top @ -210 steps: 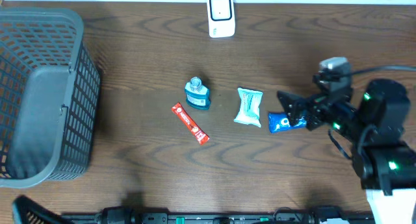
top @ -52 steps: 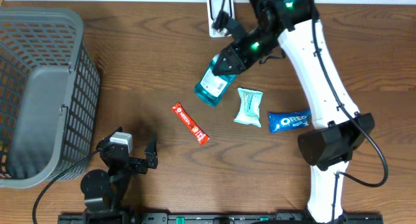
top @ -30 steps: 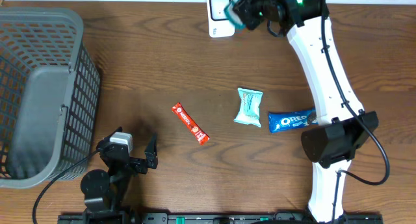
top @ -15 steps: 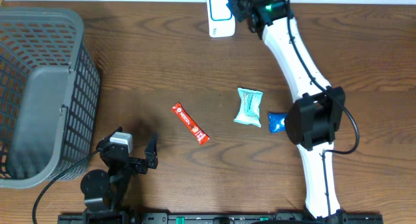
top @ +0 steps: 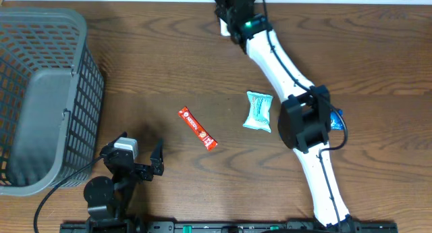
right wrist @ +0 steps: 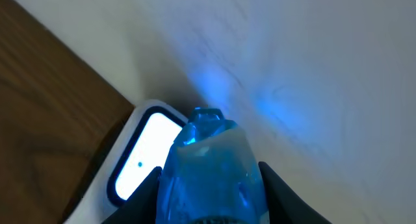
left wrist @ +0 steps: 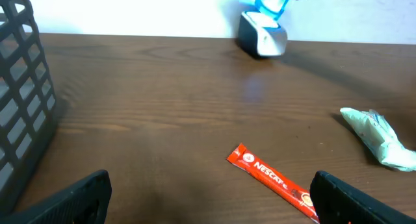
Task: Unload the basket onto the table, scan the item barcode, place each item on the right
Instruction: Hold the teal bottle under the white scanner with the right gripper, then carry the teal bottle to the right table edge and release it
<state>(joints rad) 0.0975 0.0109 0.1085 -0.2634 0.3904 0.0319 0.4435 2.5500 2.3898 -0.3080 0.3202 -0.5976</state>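
The item is a blue see-through bottle [right wrist: 211,172], and my right gripper [right wrist: 211,188] is shut on it with a finger on each side. It hangs just in front of the white scanner [right wrist: 136,159], whose window glows. In the left wrist view the bottle [left wrist: 273,2] hovers over the scanner [left wrist: 262,39] at the table's far edge. From overhead the right arm [top: 283,61] reaches to the top middle and covers most of the scanner. My left gripper [top: 135,159] stands open near the front left, holding nothing [left wrist: 208,201].
A red Nescafe stick [top: 197,128] lies mid-table, close to my left gripper's right finger [left wrist: 357,198]. A white and green packet [top: 258,111] lies to its right. A blue Oreo pack [top: 335,119] is partly under the right arm. A grey basket [top: 40,98] fills the left side.
My right gripper has carried the bottle up from mid-table to the scanner and shifted left over it. The left arm has come down and shifted sideways.
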